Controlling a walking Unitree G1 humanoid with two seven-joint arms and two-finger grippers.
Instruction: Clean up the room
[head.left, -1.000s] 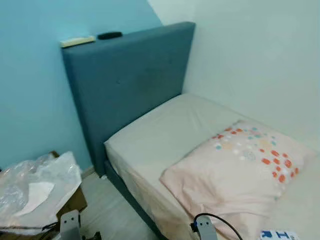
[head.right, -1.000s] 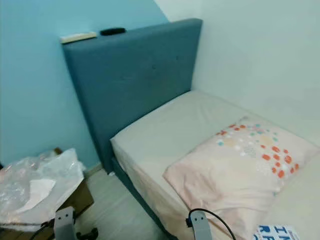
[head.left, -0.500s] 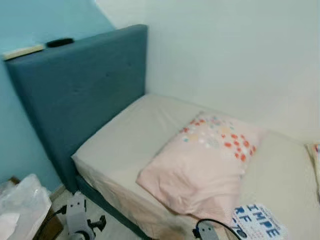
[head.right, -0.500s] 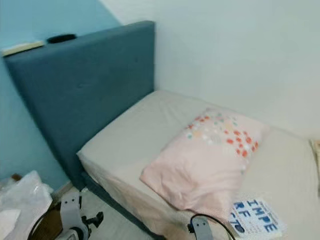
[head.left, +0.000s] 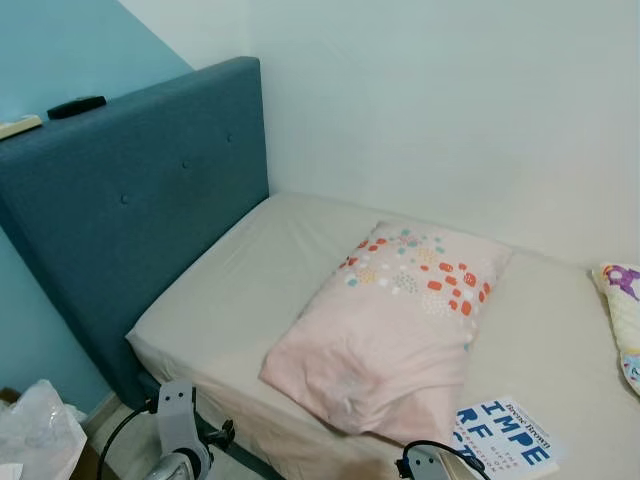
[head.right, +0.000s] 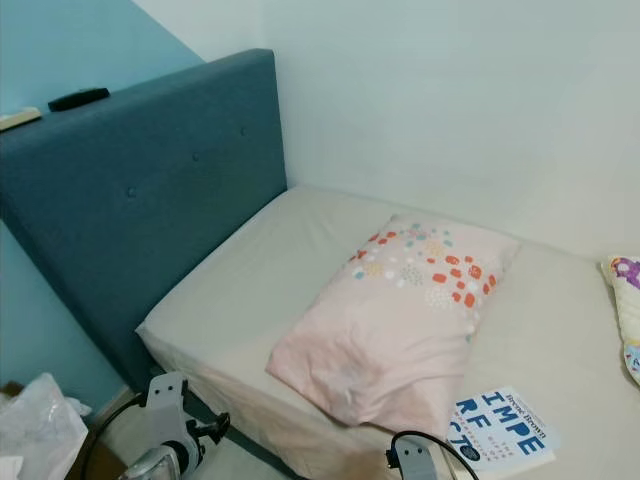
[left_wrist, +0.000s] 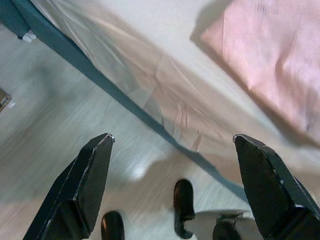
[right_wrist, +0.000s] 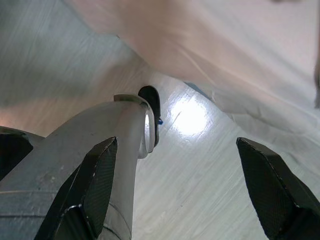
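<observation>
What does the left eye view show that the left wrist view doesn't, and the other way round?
Left eye view alone: the blue headboard, a book by the mattress edge, and a plastic bag on the floor. Left wrist view alone: a close look at the left gripper, its fingers spread wide above the pale wood floor. Both share the pink pillow and the mattress.

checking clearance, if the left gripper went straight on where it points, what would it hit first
Probably the side of the bed. The open left gripper aims at a slant towards the bed's side, though depth is unclear.
</observation>
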